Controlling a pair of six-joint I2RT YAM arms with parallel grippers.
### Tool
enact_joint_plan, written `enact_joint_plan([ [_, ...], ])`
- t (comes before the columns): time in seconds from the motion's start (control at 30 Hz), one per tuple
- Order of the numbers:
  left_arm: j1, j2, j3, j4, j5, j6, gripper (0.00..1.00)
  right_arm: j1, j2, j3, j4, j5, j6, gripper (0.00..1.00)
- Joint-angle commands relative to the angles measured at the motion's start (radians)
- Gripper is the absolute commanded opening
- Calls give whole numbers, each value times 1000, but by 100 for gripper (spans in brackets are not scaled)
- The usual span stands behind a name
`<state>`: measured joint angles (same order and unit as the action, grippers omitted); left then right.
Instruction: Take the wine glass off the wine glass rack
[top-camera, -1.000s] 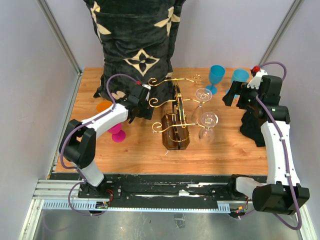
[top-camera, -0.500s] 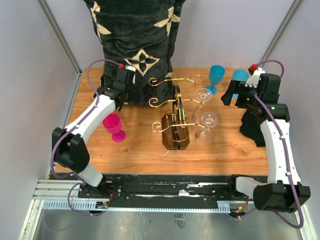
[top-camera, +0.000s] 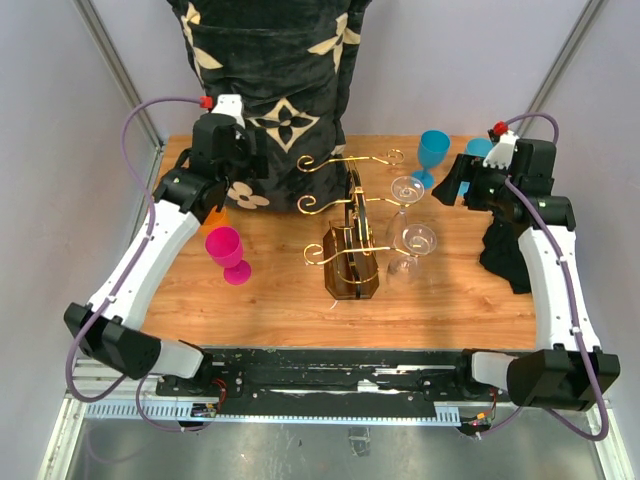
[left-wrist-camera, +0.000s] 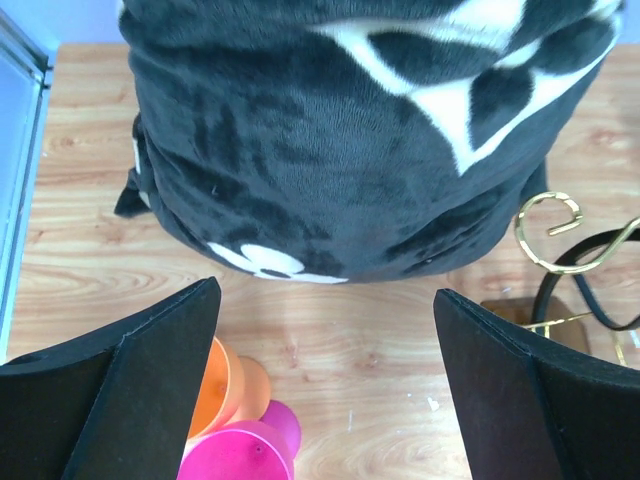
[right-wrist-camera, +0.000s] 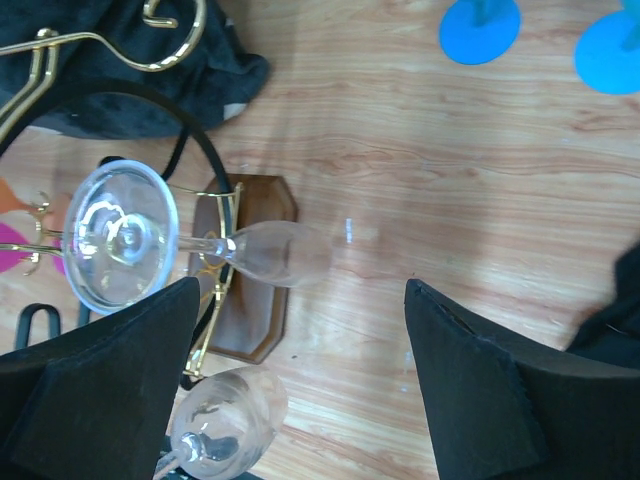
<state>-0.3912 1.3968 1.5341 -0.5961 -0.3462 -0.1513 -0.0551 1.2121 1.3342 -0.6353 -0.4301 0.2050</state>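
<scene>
Left fingers (left-wrist-camera: 130, 400), spread and empty, have swung back to 10 o'clock. Right fingers (right-wrist-camera: 480, 400), spread, hover at 2 o'clock. Wine glass (right-wrist-camera: 268, 255) hangs untouched on the wine glass rack (top-camera: 350, 265), centre. Likely the right arm's grasp.

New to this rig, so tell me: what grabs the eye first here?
A big black plush with cream flower prints looms at the back of the table. Mid-table stands the gold-wire rack, two clear wine glasses hanging on its right side. A pink cup glows to its left.
</scene>
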Motion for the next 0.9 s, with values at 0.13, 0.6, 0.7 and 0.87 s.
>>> enact_joint_plan([
  [0.13,0,-90,50,-25,48,-32,93,24,20,-9,134,-132,108,84],
  [0.6,2,-110,50,-25,96,-49,92,36,149,-3,213,-344,168,73],
  [0.7,1,-111,48,-25,94,-46,92,45,158,-3,233,-366,175,71],
  [0.87,2,-115,29,-24,96,-47,92,70,185,19,226,-400,173,62],
])
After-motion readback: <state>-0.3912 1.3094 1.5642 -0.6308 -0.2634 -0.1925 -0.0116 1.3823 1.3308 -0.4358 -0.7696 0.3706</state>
